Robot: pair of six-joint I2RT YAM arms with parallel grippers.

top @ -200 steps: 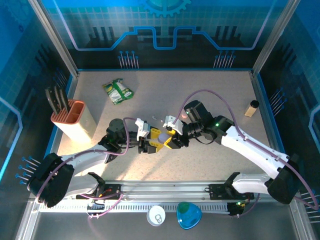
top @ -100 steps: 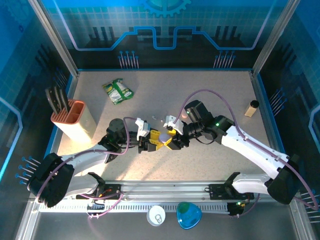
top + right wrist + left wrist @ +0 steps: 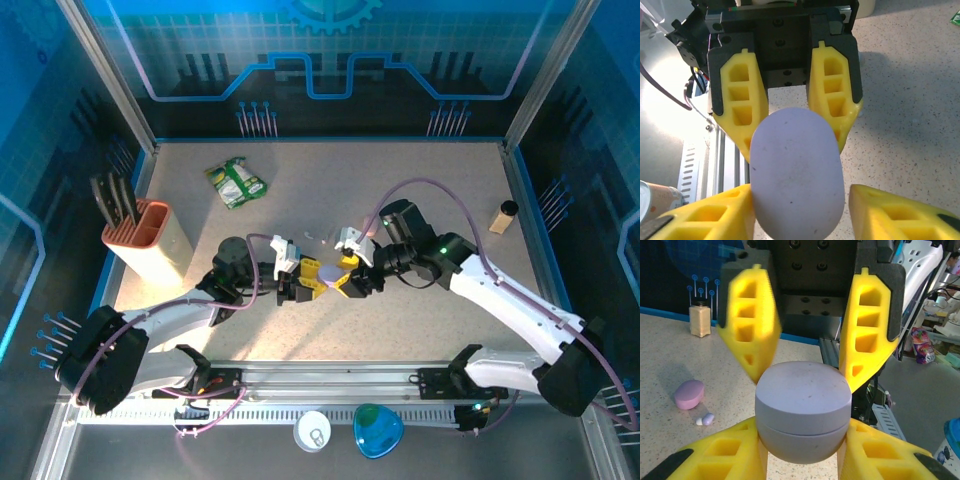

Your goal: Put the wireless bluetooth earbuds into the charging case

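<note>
Overhead view: looks down from above and behind both arm bases, far enough off to take in the whole speckled table (image 3: pixel 420 190), from the knife block (image 3: pixel 150 240) on the left to the small bottle (image 3: pixel 503 216) on the right. Left wrist view: sits close behind the left gripper (image 3: pixel 802 440) and faces low across the table toward that bottle. The right wrist view, just as close behind the right gripper (image 3: pixel 800 200), faces the opposite way, tilted down. All three views share the lavender case (image 3: pixel 310 270) at mid-table, and each wrist view shows the other gripper's yellow fingers (image 3: pixel 847 350) beyond it.
</note>
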